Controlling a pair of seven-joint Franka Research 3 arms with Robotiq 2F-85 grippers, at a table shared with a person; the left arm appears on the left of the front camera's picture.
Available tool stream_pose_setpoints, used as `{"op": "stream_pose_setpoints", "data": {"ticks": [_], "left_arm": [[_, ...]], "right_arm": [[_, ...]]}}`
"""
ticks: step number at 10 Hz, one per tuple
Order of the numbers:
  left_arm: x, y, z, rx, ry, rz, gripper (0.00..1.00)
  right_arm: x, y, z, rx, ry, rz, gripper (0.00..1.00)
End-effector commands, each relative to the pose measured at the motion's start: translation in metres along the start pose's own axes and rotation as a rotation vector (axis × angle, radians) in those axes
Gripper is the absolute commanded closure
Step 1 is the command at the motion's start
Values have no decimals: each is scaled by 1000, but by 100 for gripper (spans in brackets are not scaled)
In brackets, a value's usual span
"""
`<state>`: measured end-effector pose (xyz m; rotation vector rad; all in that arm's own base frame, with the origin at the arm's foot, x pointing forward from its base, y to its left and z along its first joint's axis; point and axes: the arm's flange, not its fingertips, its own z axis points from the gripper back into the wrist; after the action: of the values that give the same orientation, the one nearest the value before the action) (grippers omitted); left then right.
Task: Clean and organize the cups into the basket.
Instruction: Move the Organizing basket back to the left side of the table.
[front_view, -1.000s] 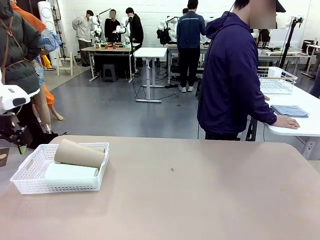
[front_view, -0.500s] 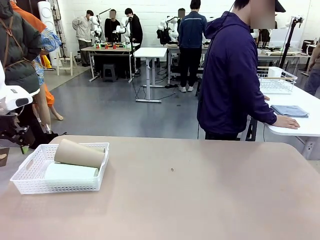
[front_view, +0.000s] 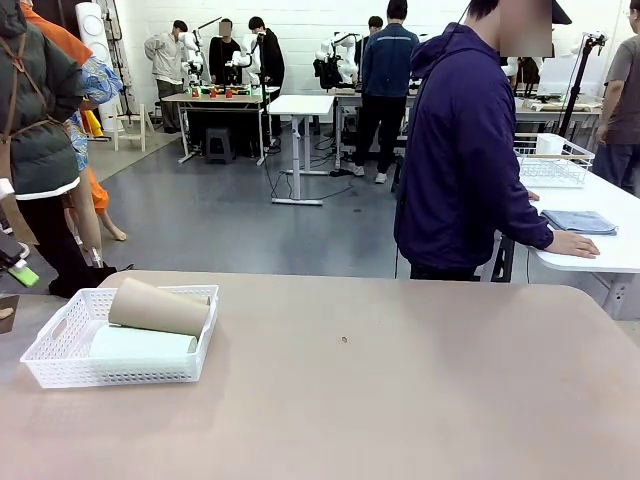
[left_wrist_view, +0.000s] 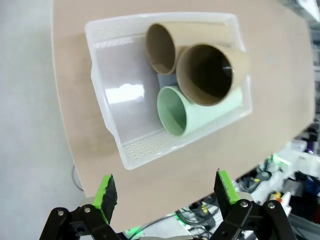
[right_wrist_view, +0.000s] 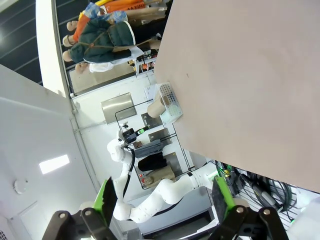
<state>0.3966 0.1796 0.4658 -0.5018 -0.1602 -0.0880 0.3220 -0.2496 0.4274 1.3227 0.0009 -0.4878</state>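
Note:
The white lattice basket (front_view: 110, 372) sits at the table's left end. A tan-brown cup (front_view: 158, 307) lies on its side across a pale mint cup (front_view: 140, 343) inside it. From above, the basket (left_wrist_view: 125, 95) holds two tan cups (left_wrist_view: 161, 47) (left_wrist_view: 205, 75) and the mint cup (left_wrist_view: 172, 111), all lying down. My left gripper (left_wrist_view: 165, 190) hangs open and empty to the left of the basket; one green fingertip (front_view: 24, 276) shows at the left edge. My right gripper (right_wrist_view: 162, 197) is open and empty, far from the basket (right_wrist_view: 169, 102).
A person in a dark blue jacket (front_view: 460, 150) stands beyond the table's far edge, turned to a side table (front_view: 600, 250) with a wire basket (front_view: 555, 160) and a blue cloth (front_view: 578, 221). The brown table (front_view: 400, 400) stretches bare to the right of the basket.
My left arm has turned and is now almost out of the front view. The basket and cups have not moved. A second person has come in at the far right.

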Motion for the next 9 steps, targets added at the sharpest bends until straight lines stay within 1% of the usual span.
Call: {"op": "stream_pose_setpoints", "data": {"ticks": [1, 2, 3, 5, 8, 9], "left_arm": [[20, 32, 24, -149, 24, 4, 0], [16, 44, 39, -220, 6, -4, 0], [10, 55, 52, -248, -8, 1, 0], [-5, 75, 69, -251, -32, 21, 0], [-24, 97, 77, -262, -72, 54, 0], [-26, 101, 76, -265, -70, 59, 0]], "right_arm": [[-3, 1, -3, -2, -4, 0, 0], [-3, 1, -3, -2, -4, 0, 0], [-3, 1, -3, -2, -4, 0, 0], [-3, 1, -3, -2, -4, 0, 0], [-3, 1, -3, -2, -4, 0, 0], [-3, 1, -3, -2, -4, 0, 0]]}}
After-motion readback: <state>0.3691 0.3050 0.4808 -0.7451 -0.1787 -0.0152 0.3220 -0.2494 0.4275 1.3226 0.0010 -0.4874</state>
